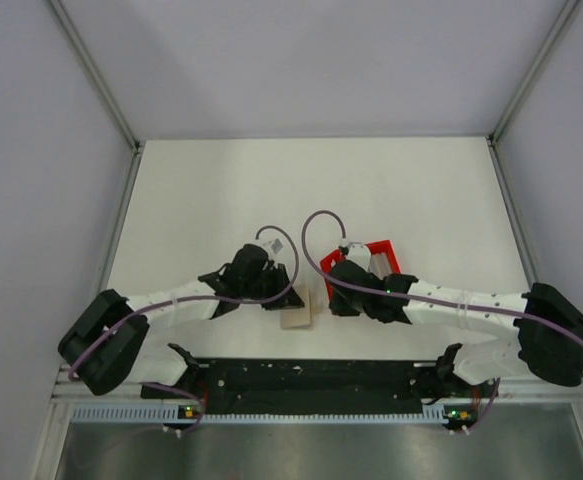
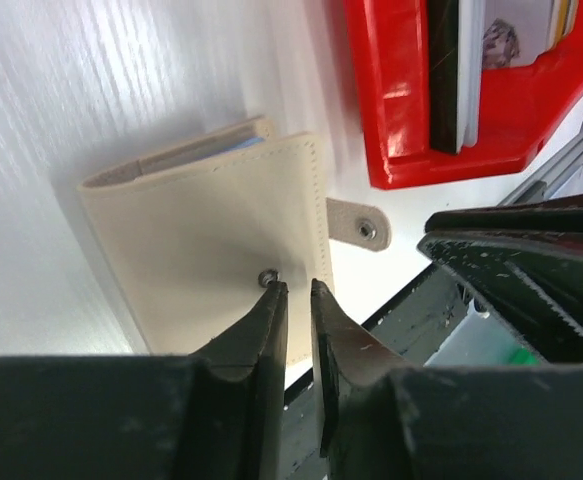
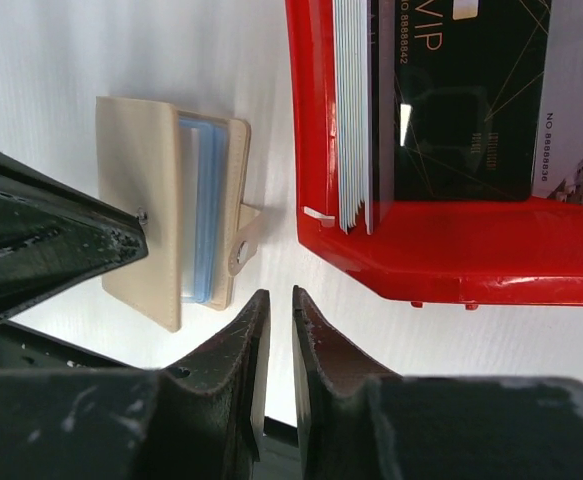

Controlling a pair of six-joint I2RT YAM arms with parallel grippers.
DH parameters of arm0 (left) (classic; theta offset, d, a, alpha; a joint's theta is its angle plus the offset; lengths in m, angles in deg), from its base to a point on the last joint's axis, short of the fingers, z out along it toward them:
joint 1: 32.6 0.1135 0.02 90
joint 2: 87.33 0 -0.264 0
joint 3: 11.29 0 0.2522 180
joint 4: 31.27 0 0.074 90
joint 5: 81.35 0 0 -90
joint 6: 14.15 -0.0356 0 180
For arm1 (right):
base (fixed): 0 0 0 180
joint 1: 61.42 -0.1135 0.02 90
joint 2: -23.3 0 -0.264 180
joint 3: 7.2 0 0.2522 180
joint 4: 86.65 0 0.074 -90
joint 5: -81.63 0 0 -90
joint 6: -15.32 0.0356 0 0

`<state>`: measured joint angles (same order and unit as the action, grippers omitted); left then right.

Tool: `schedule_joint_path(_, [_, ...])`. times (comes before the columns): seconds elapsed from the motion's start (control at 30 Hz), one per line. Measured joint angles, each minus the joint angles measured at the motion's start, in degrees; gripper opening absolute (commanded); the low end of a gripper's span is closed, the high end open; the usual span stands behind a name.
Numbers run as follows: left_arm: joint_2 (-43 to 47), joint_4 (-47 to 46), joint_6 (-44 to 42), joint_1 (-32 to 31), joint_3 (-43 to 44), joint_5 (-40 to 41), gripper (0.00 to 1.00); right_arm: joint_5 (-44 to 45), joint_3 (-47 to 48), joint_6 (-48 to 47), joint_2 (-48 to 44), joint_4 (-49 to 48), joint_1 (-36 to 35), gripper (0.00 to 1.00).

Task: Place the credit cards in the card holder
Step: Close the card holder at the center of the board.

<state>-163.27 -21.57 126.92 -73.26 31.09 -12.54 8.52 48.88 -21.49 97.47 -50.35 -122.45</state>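
Currently the card holder (image 1: 296, 320) lies folded closed on the white table (image 1: 311, 190), near its front edge and between the two arms; pale blue plastic sleeves (image 3: 203, 200) peek from its open side, and its snap tab (image 2: 359, 226) sticks out unfastened; at two o'clock from it in the top view sits a red tray (image 1: 383, 244) with cards standing on edge, a black card (image 3: 461, 100) among them; the left gripper (image 2: 298, 296) is nearly clenched on nothing, one fingertip at the snap stud (image 2: 267, 277) on the holder's cover; the right gripper (image 3: 279, 305) is likewise drawn almost together, empty, over bare table between holder and tray.
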Motion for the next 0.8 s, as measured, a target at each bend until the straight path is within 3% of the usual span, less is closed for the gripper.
schedule_joint_path(0.17, [1.3, 2.4, -3.1, 0.0, 2.5, 1.3, 0.15, -0.1, 0.0, -0.1, 0.6, 0.0, 0.1, 0.14])
schedule_joint_path(0.37, [3.8, 3.4, -6.1, 0.0, 3.9, 2.3, 0.0, -0.4, 0.0, -0.3, 1.4, 0.0, 0.1, 0.14])
schedule_joint_path(0.8, [10.1, 12.3, -10.1, 0.0, 4.3, 10.3, 0.0, -0.5, 0.0, -0.5, 1.5, 0.0, 0.3, 0.13])
